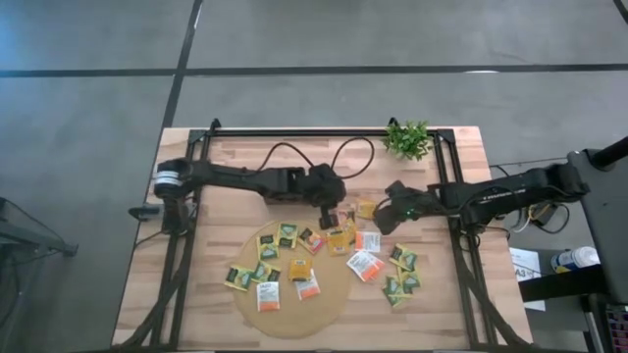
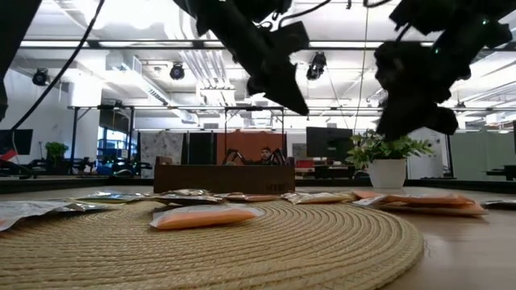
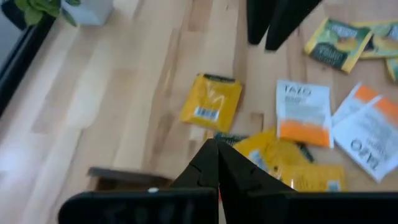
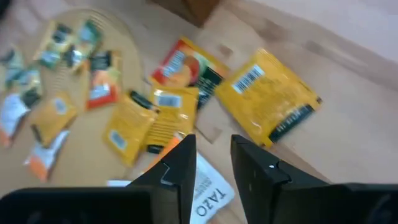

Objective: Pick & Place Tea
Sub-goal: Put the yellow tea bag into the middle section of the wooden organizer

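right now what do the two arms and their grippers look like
Both arms are dark, near-black jointed links with black cables looping off them over the wooden table. The left arm has a silvery band near its base. The left gripper and right gripper each have two flat, matte black fingers. A small green light shows near the right wrist.

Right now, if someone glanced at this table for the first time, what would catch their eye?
The scatter of tea sachets, yellow, green and white with orange, spread over the round tan mat and the wood to its right. Both dark arms meet above them: the left gripper shut, the right gripper parted over a yellow sachet.
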